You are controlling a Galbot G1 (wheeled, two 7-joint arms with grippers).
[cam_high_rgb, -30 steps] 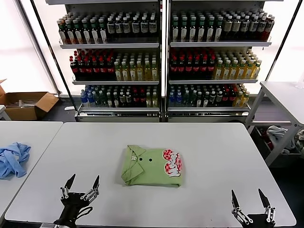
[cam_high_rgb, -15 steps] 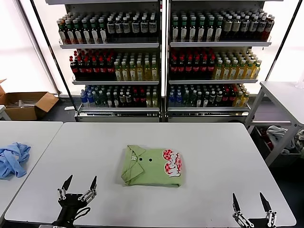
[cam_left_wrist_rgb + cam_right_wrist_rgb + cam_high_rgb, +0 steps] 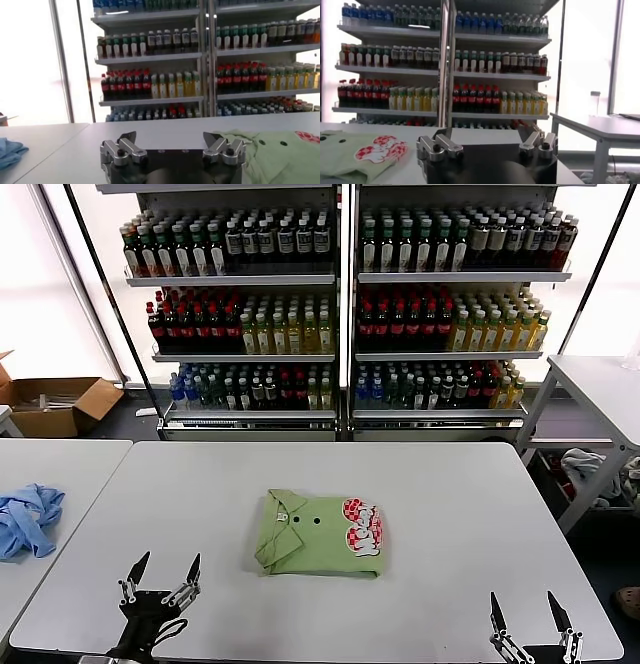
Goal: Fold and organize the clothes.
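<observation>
Both grippers, left (image 3: 160, 573) and right (image 3: 529, 616), hover spread at the near edge; snagging the folded light green polo shirt (image 3: 320, 534) could undo it.

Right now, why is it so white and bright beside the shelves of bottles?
In the head view daylight washes out the windows beside the drink shelves, while the green polo shirt stays clear. In the left wrist view the window glares white. In the right wrist view the window glows brightly too.
</observation>
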